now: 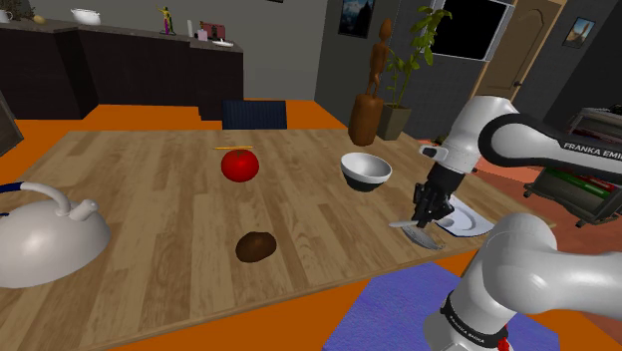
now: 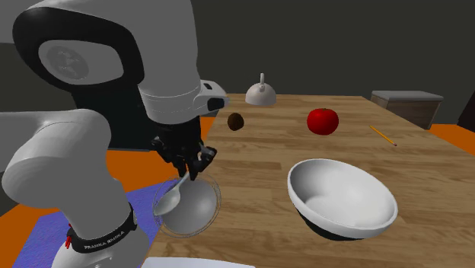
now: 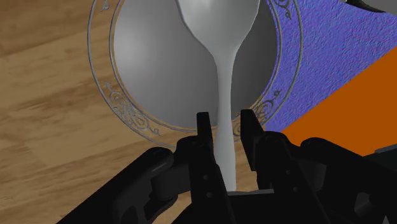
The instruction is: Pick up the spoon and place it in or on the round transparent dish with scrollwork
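The pick-up looks done: the gripper has its fingers open around the spoon's handle, and the spoon's bowl lies over the dish at the table edge nearest the stand. What is left is to draw the gripper away.

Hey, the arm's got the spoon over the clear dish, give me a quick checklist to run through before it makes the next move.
1. Grip: the gripper is open around the spoon's handle: ok.
2. Aim: the spoon's bowl lies over the round transparent dish: ok.
3. Dish clear, nothing else lying in it: ok.
4. Gap left between spoon and dish: cannot tell.
5. Dish fully on the table: cannot tell, it sits right at the edge.
6. Neighbours: the white bowl stands apart from the dish: ok.
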